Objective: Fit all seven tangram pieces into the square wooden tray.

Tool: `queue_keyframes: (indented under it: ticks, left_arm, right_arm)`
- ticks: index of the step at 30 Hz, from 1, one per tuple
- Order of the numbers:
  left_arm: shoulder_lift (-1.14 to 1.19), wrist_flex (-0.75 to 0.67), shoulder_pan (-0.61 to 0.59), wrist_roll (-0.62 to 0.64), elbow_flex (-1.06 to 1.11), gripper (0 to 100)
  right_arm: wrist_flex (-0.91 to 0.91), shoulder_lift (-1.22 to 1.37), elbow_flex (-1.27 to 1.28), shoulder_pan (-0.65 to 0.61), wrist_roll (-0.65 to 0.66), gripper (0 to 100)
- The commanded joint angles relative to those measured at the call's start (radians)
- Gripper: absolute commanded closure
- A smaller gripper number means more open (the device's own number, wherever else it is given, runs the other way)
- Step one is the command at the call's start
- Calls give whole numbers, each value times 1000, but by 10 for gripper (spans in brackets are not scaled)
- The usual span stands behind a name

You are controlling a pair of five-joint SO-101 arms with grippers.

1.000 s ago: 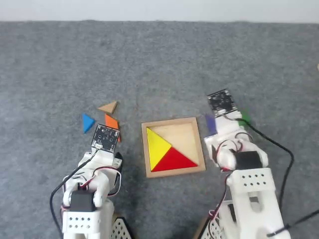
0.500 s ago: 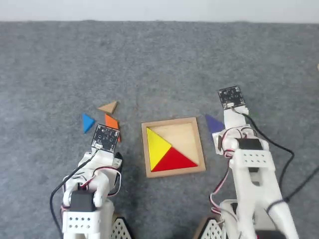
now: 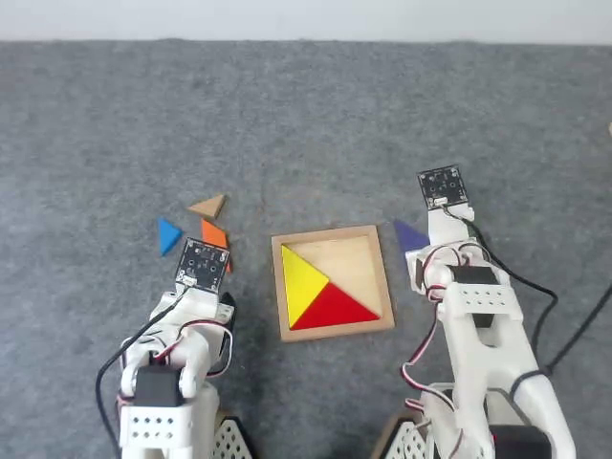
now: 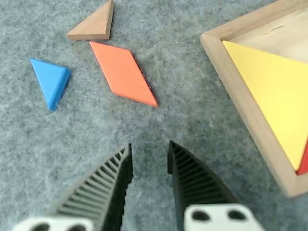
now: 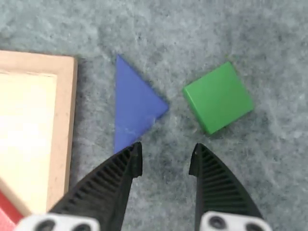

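Tangram pieces look thin, stiff and light, apt to skid on the grey felt [image 3: 306,124], so a pinch across two opposite edges seems safest. Nearest, the left gripper [image 4: 147,159] hangs empty, jaws a narrow gap apart; just beyond it lie an orange parallelogram [image 4: 122,73], then a blue triangle [image 4: 50,79] and a tan triangle [image 4: 94,25]. The right gripper [image 5: 163,161] is parted wider, holding nothing, with an indigo triangle [image 5: 134,108] and a green square [image 5: 219,96] just ahead. Between the arms, the wooden tray [image 3: 327,232] holds a yellow triangle [image 3: 302,275] and a red triangle [image 3: 339,308].
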Motion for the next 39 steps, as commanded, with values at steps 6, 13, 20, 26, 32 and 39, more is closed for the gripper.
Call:
queue_keyframes:
  ticks: [6,13,20,26,32,39]
  left_arm:
    - [-18,5,-5,0,-10,883]
    - [-18,5,-5,0,-10,883]
    - [-18,5,58,0,-10,883]
    - [-18,5,172,2,-10,883]
    - [-18,-66,264,-26,-10,881]
    - [-20,-112,83,-333,-81,881]
  right_arm:
    - [13,-1,-11,-8,-6,834]
    - [133,-231,20,-4,-6,981]
    - [232,-582,164,-10,-8,990]
    - [349,-820,278,-5,-8,990]
    - [421,-1013,390,-4,-6,990]
    - [588,-1216,434,-2,12,990]
